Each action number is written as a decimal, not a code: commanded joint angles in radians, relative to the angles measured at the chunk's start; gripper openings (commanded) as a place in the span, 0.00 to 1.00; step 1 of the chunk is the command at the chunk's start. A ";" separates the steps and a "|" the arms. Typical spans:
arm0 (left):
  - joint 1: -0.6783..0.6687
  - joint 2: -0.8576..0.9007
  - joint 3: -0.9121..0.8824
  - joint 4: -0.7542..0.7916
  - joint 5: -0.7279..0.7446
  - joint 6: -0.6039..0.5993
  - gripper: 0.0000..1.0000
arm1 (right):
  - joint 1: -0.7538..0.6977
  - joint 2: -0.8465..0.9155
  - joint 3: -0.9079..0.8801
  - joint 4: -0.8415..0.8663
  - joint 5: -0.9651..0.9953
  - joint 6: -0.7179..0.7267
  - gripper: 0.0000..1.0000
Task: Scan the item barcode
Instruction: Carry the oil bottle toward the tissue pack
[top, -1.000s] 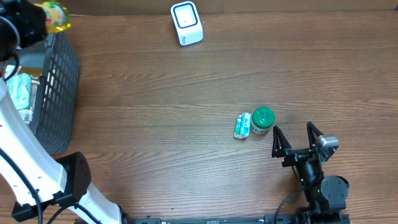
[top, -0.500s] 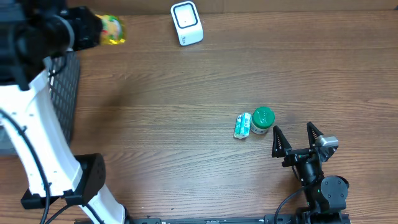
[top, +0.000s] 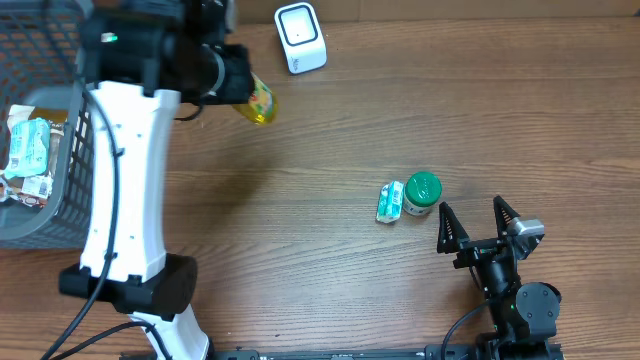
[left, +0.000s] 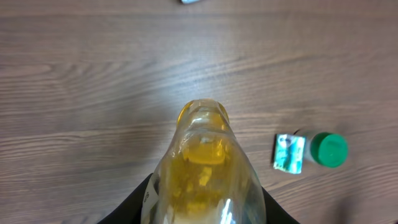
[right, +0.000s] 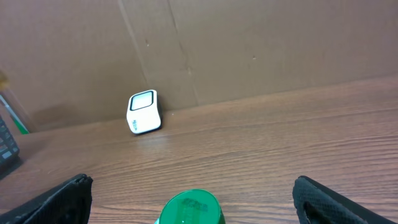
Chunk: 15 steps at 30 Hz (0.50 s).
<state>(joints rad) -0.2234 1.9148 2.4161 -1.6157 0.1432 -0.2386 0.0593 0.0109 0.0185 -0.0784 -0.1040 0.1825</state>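
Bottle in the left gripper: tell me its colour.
The bottle is clear with yellow contents. The left wrist view shows it best.

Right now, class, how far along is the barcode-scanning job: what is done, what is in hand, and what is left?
Done: the left hand grips the bottle, clear of the basket. In hand: the bottle hangs over the table near the scanner, not yet facing it. Left: show its barcode to the scanner. The right hand is open and idle by the jar and packet.
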 joint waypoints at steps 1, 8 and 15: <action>-0.063 -0.006 -0.107 0.054 -0.042 -0.056 0.24 | -0.005 -0.008 -0.010 0.003 0.006 0.000 1.00; -0.149 -0.006 -0.332 0.197 -0.042 -0.116 0.24 | -0.005 -0.008 -0.010 0.004 0.006 0.000 1.00; -0.220 -0.006 -0.518 0.320 -0.042 -0.221 0.24 | -0.005 -0.008 -0.010 0.003 0.006 0.000 1.00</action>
<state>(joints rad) -0.4088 1.9152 1.9640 -1.3384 0.1112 -0.3790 0.0593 0.0109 0.0185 -0.0788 -0.1043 0.1829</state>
